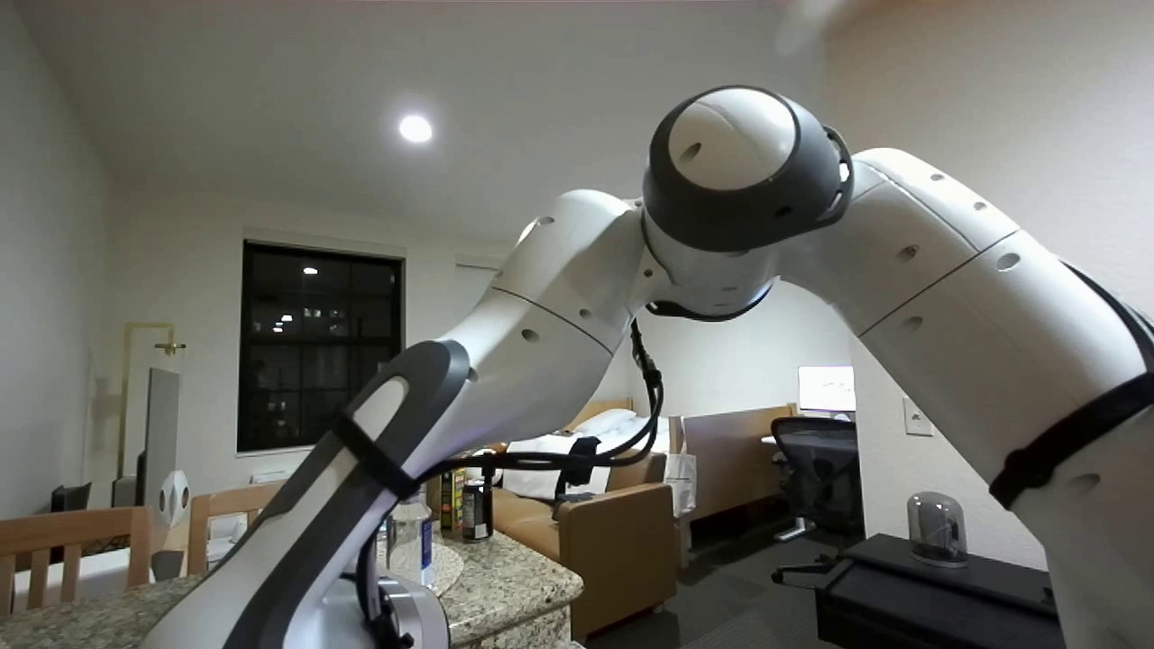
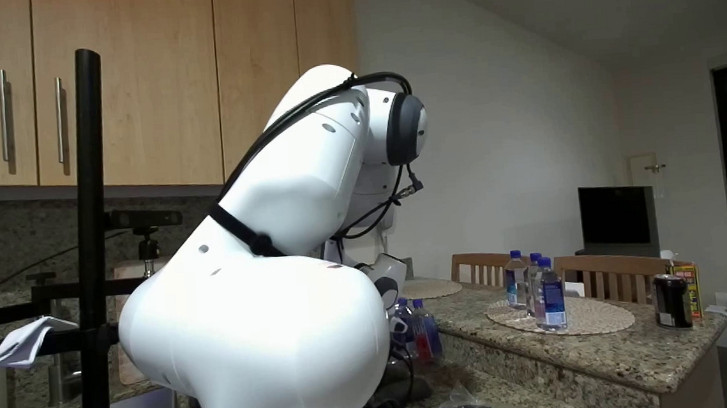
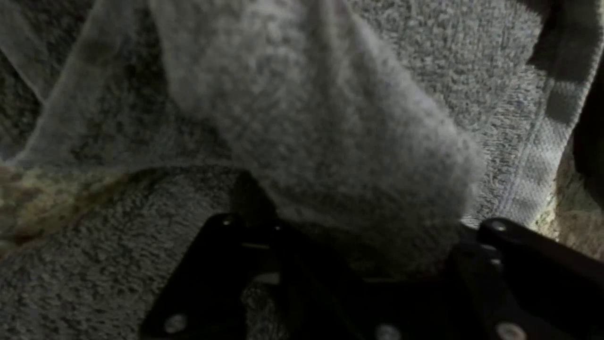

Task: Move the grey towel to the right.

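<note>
"Where's the mottled grey terry-cloth towel (image 3: 321, 118)?"

"Crumpled on the speckled tan surface (image 3: 33, 203), right at the black two-fingered end effector (image 3: 365, 229), one thick fold bulging between its two sides."

"Gripped?"

"Can't tell; the cloth hides the tips."

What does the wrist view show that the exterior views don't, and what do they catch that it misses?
Only the wrist view gives a close look at the grey towel, its woven border and, in shadow, the gripper. Only the exterior views show the white robot arm, the window, the black can and blue-capped water bottles. Shared by all, it seems: granite countertop, seen in the wrist view only as speckled patches beside the towel.
</note>
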{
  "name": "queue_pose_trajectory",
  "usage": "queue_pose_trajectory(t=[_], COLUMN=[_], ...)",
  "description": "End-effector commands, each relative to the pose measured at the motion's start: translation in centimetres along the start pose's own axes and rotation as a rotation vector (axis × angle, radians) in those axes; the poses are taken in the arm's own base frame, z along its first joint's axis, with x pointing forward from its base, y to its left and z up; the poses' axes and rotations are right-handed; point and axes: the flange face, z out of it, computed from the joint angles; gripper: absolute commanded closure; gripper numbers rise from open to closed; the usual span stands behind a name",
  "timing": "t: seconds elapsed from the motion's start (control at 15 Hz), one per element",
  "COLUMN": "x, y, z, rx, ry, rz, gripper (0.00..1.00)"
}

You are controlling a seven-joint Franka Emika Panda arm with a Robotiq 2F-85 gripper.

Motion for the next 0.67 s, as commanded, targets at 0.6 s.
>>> queue_pose_trajectory(t=[0.6], x=[0.0], y=[-0.2], z=[-8.3], rx=[-0.11], ry=[0.114], rz=[-0.033], gripper=[0.91])
